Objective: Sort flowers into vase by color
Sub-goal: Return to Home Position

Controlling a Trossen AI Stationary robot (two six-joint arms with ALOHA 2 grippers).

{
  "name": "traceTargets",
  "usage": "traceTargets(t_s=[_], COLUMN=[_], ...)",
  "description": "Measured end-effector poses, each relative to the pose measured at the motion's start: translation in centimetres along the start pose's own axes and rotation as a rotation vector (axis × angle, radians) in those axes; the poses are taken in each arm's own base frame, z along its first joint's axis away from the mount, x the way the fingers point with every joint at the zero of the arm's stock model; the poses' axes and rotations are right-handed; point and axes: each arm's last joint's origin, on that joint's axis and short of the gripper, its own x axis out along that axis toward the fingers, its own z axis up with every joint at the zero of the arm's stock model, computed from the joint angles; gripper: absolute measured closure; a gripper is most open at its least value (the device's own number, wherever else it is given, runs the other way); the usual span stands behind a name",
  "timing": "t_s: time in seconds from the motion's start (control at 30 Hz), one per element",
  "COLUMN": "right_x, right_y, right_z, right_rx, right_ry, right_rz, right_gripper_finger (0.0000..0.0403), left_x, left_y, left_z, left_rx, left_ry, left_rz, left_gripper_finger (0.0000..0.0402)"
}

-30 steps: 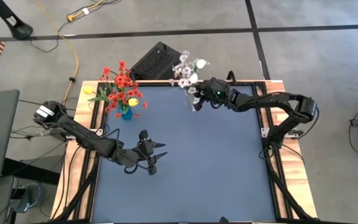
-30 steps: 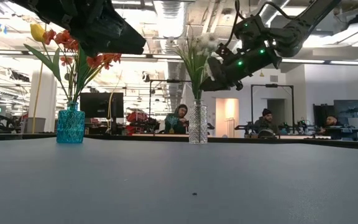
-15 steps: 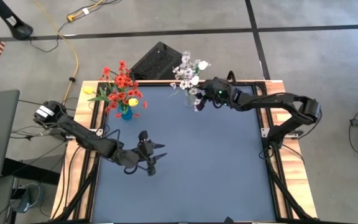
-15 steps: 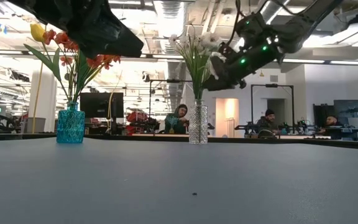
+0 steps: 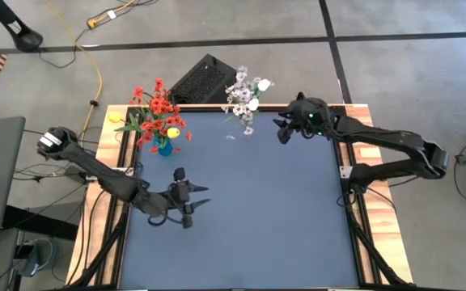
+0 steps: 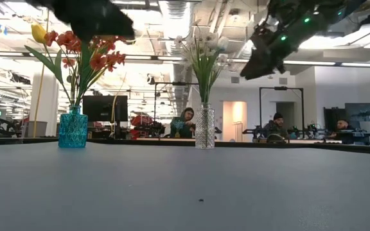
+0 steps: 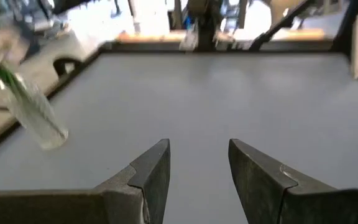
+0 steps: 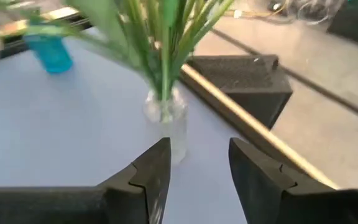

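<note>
Where the sorting stands complete, the white flowers (image 6: 204, 48), tulip buds and sprays of small blossoms on thin green stems, rise upright from a clear vase (image 6: 204, 128). The vase is narrow, cut-glass in texture, and stands near the far edge of the table (image 5: 257, 210), right of centre in the low view. The red blossoms (image 6: 85, 54) and a yellow tulip bud (image 6: 38, 32), with long green leaves, fill a turquoise vase (image 6: 73, 128) of faceted glass, which stands well apart from it toward the table's left side. The tabletop is a matt blue-grey sheet framed by pale wooden boards. Beyond the far edge lies a black box (image 8: 241, 81) with a ribbed top.

The right gripper (image 8: 199, 146) hangs above the table near the clear vase, facing it but apart from it. Its two dark, wedge-shaped fingers are spread and hold nothing. The left gripper (image 7: 197, 149) hangs over the near left part of the table, its fingers likewise parted and empty.

Compared with one second ago, the right gripper has drawn back from the white flowers, which it then all but touched, toward the right side of the table and higher in the low view. The bouquet now stands free. The left arm has shifted only slightly.
</note>
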Motion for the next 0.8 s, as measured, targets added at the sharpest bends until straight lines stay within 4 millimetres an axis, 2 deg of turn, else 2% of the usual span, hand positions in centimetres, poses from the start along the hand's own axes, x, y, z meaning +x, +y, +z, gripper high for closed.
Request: traceTargets(t_s=[0.07,0.17,0.33,0.4,0.5,0.67,0.8], right_x=[-0.9,-2.0,-3.1,-3.5,-4.2,-5.2,-5.3], right_y=[0.9,3.2,7.3,8.5,9.6,9.5,8.6], right_z=[-0.2,-1.3,-5.2,-7.1,-10.0,-13.9,-15.5], right_rx=[0.006,-0.034,-0.086,-0.093,-0.080,-0.044,-0.020], right_ry=[0.003,-0.030,-0.145,-0.208,-0.280,-0.325,-0.357], right_rz=[0.072,0.218,0.404,0.476,0.573,0.615,0.571], right_gripper_finger=[0.0216,0.0219,0.0230,0.0237,0.0247,0.0266,0.0281], left_x=[-1.0,-2.5,-3.8,-3.7,-3.4,-3.8,-4.7], left_y=[0.3,0.6,0.3,0.2,0.5,1.9,3.4], left_z=[0.9,1.8,2.0,1.1,-1.4,-5.3,-7.6], left_rx=[0.003,0.018,0.075,0.073,0.027,-0.073,-0.129], left_ry=[-0.036,-0.073,-0.099,-0.112,-0.135,-0.206,-0.250], left_rz=[-0.017,-0.052,-0.101,-0.117,-0.187,-0.267,-0.279], left_gripper_finger=[0.0248,0.0248,0.0248,0.0248,0.0248,0.0248,0.0248])
